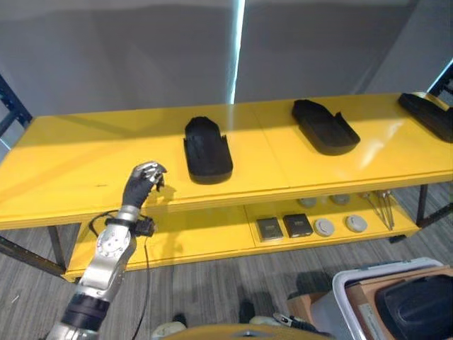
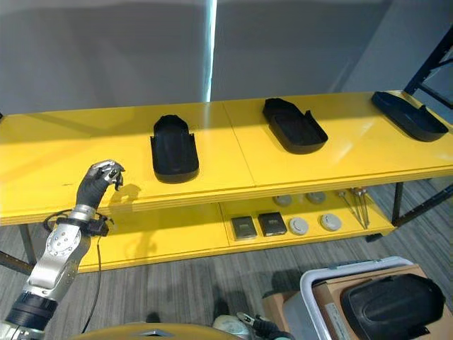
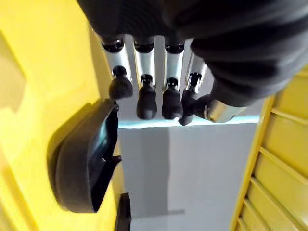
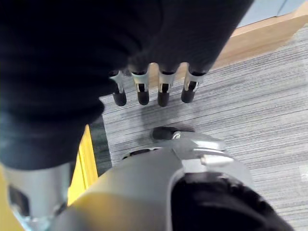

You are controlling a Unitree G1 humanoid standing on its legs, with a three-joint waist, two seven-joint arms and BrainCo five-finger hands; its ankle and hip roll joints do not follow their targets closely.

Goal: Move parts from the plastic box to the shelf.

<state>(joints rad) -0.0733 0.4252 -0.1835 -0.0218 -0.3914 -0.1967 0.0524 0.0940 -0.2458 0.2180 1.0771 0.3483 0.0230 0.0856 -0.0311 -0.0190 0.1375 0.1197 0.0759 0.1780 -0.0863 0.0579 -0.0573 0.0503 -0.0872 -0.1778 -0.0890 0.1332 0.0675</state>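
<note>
Black part (image 1: 207, 149) lies on the shelf (image 1: 71, 170) beside the empty, curled left robot hand (image 1: 141, 183).

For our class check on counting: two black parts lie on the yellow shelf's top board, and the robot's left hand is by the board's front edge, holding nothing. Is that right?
Not quite. Three black parts lie on the top board: one near the left hand, one in the middle, one at the far right, as the right eye view shows. The rest stands.

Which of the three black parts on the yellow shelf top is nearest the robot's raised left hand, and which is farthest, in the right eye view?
From the left hand:
1. Left black part, just beside the hand.
2. Middle black part, mid-shelf.
3. Right black part, at the shelf's far right end.
</note>
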